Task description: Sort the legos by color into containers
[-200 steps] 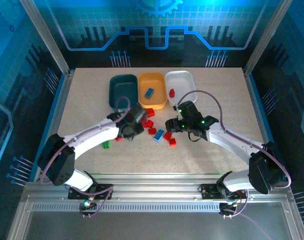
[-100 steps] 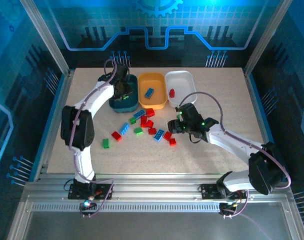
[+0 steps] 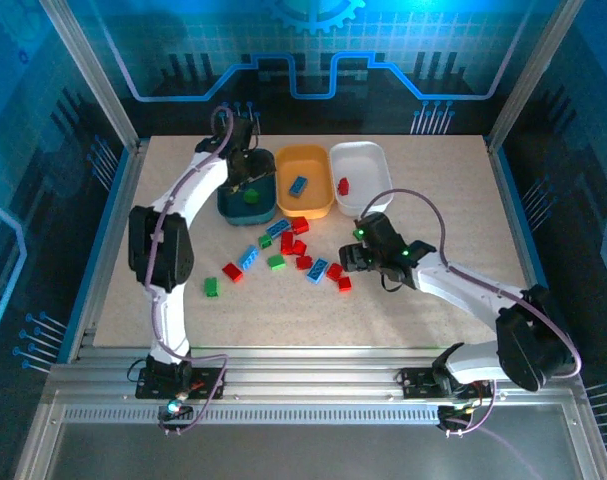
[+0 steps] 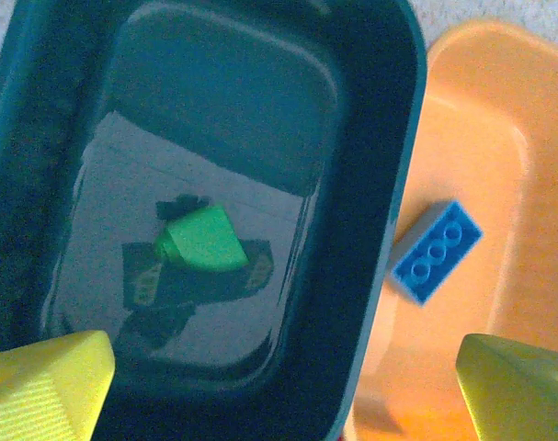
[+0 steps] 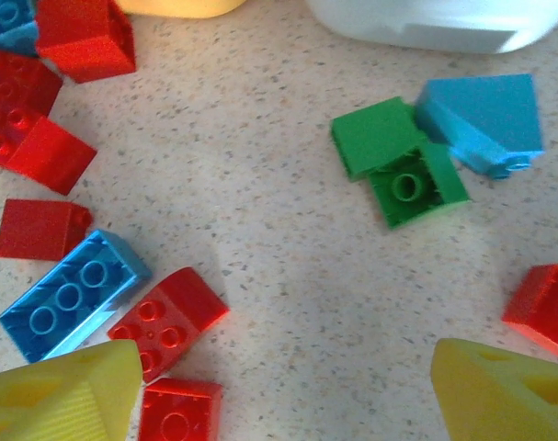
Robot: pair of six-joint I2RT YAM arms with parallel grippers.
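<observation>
My left gripper [image 3: 246, 172] hangs open over the dark teal tray [image 3: 230, 168], with nothing between its yellow fingertips [image 4: 41, 381]. A green lego [image 4: 200, 241] lies loose on that tray's floor [image 4: 260, 101]. The orange-yellow tray [image 3: 318, 165] holds a blue lego [image 4: 437, 250]. The white tray [image 3: 368, 160] holds a red lego [image 3: 343, 185]. My right gripper [image 5: 283, 395] is open low over bare table, among scattered legos. Red legos [image 5: 164, 317] lie by its left fingertip [image 5: 62, 395], beside a blue one [image 5: 72, 294]. Two green legos [image 5: 398, 161] and a light blue one [image 5: 485, 119] lie ahead.
Loose red, blue and green legos [image 3: 288, 245] are spread over the table's middle in front of the trays. A lone green one [image 3: 211, 287] lies to the left. The three trays stand side by side at the back. Metal frame posts flank the table.
My left arm swung from the lego pile to over the teal tray and opened, and the green lego now lies in the tray. My right gripper sank slightly and opened wider.
</observation>
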